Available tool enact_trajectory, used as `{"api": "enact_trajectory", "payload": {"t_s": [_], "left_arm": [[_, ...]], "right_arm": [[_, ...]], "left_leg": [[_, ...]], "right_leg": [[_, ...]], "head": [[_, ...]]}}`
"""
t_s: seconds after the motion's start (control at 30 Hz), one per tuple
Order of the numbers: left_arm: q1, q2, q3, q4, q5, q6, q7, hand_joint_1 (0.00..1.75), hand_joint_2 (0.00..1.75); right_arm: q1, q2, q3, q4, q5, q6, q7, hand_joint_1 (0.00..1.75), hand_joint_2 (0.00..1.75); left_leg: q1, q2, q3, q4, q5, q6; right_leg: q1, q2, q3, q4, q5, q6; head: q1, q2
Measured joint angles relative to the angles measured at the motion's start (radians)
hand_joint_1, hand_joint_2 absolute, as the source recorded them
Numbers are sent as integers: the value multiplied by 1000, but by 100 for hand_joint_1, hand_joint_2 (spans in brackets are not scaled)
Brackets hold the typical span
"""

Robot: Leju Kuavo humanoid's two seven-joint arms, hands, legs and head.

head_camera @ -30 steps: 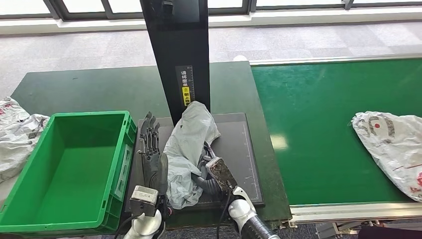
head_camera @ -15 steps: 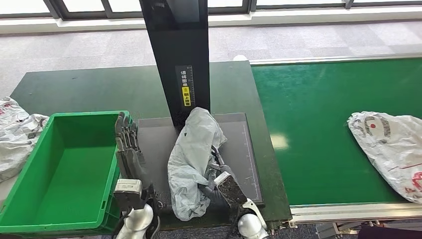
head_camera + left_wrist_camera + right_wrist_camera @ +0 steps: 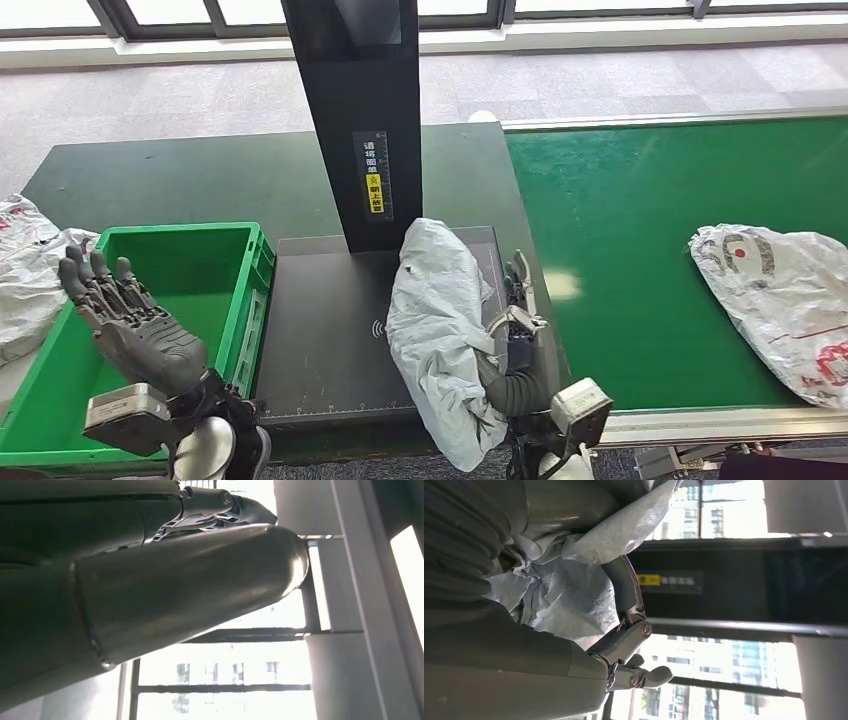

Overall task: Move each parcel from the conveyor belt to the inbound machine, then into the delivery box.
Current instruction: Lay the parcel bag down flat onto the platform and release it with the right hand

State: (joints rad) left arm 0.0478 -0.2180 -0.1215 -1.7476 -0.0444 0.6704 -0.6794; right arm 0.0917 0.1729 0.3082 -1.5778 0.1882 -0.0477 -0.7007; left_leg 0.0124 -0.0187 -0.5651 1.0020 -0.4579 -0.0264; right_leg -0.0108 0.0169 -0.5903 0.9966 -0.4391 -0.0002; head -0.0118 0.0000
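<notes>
A crumpled grey parcel (image 3: pixel 437 330) stands over the right side of the inbound machine's black plate (image 3: pixel 325 330), its lower end hanging past the plate's front edge. My right hand (image 3: pixel 518 345) grips it from its right side; in the right wrist view one finger curls around the grey parcel (image 3: pixel 569 597). My left hand (image 3: pixel 128 325) is open with fingers spread above the front of the green delivery box (image 3: pixel 230 300), which holds nothing. A white parcel with red print (image 3: pixel 780 295) lies on the green conveyor belt (image 3: pixel 640 230) at the right.
The machine's black column (image 3: pixel 358 120) rises behind the plate. White bags (image 3: pixel 30 270) lie on the dark green table (image 3: pixel 200 180) left of the box. The belt's metal front rail (image 3: pixel 720 420) runs along the near right.
My right hand has carried the grey parcel rightward across the plate. My left hand has left the parcel's side and swung left over the green box. The white parcel has drifted slightly left.
</notes>
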Motion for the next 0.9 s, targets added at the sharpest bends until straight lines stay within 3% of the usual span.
{"api": "enact_trajectory", "payload": {"t_s": [0.03, 0.17, 0.33, 0.57, 0.7, 0.9], "left_arm": [[10, 3, 10, -26, 1, -6, 0, 0, 0], [51, 21, 32, -96, -43, -27, 0, 0, 175], [52, 53, -1, -79, -166, -44, 0, 0, 175], [-10, 47, -18, 68, -325, -185, 32, 0, 175], [-34, 35, -18, 141, -309, -228, 27, 0, 175], [-65, 27, -23, 228, -330, -251, 39, 0, 175]], "right_arm": [[13, -8, 0, -36, -15, -10, 0, 0, 175], [49, -36, 0, -149, -43, -48, 0, 0, 175], [68, -55, 0, -211, -34, -100, 0, 0, 175], [81, -60, -25, -193, 58, -197, 12, 0, 175], [32, -41, -109, -37, 184, -222, 136, 0, 175], [-36, 5, -233, 162, 520, -393, 292, 0, 175]], "left_leg": [[0, 0, 0, 0, 0, 0], [0, 0, 0, 0, 0, 0], [0, 0, 0, 0, 0, 0], [0, 1, 0, 0, 0, 0], [0, 1, 0, 0, 1, 1], [0, 0, -1, 0, 3, 1]], "right_leg": [[0, 0, 0, 0, 0, 0], [0, 0, 0, 0, -1, 0], [0, 0, 0, -1, -1, 0], [0, 1, 0, -1, 2, 0], [0, 0, 0, -1, 2, 0], [0, 0, -1, 0, 3, 0]], "head": [[0, 0], [0, 0], [0, 0], [0, 0], [0, 0], [0, 0]]}}
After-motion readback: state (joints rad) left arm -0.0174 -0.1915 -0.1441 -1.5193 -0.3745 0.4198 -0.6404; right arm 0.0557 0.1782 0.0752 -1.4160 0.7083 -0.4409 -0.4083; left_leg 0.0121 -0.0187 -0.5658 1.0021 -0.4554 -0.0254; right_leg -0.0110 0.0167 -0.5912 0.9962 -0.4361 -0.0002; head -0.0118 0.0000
